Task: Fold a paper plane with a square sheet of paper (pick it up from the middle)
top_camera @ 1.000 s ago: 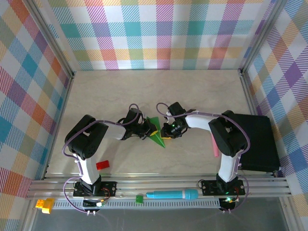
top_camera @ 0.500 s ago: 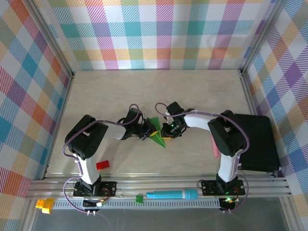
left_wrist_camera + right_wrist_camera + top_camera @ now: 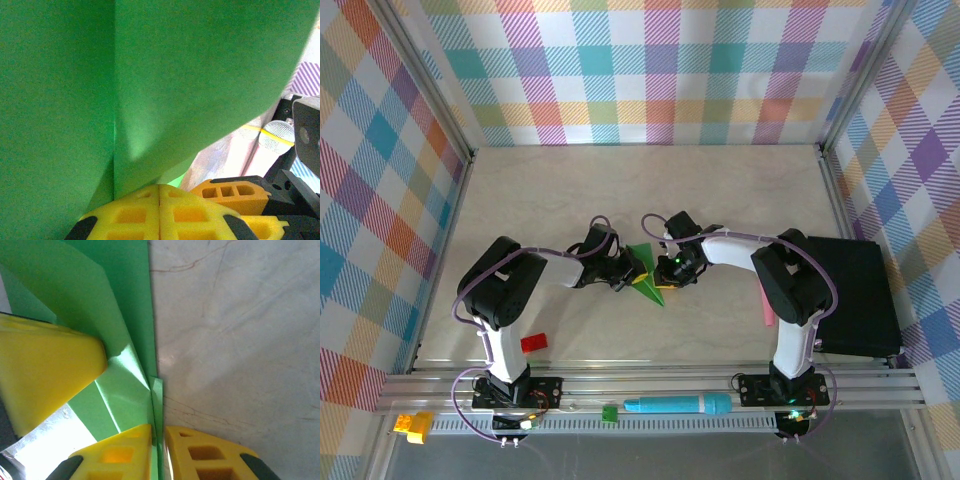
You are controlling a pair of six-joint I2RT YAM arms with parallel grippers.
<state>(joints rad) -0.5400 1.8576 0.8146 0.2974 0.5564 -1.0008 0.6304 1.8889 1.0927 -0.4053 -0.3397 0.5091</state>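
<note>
The bright-green paper (image 3: 644, 270), creased into a narrow pointed shape, stands on edge at the table's middle with its tip (image 3: 659, 299) toward the near side. My left gripper (image 3: 621, 273) is shut on its left part; in the left wrist view the yellow fingertips (image 3: 159, 195) meet under the green paper (image 3: 150, 75). My right gripper (image 3: 666, 268) is shut on its right edge; the right wrist view has a layered strip of paper (image 3: 157, 405) running between the pads (image 3: 200, 450). The left gripper's yellow finger (image 3: 45, 370) presses the paper (image 3: 115, 315) from the other side.
A red block (image 3: 532, 343) lies near the left arm's base. A teal marker (image 3: 678, 404), a small green block (image 3: 609, 412) and a yellow block (image 3: 412, 427) sit on the front rail. A black box (image 3: 860, 295) and a pink stick (image 3: 767, 300) are at the right.
Both grippers have stayed in place with the paper still held between them; nothing visibly differs.
</note>
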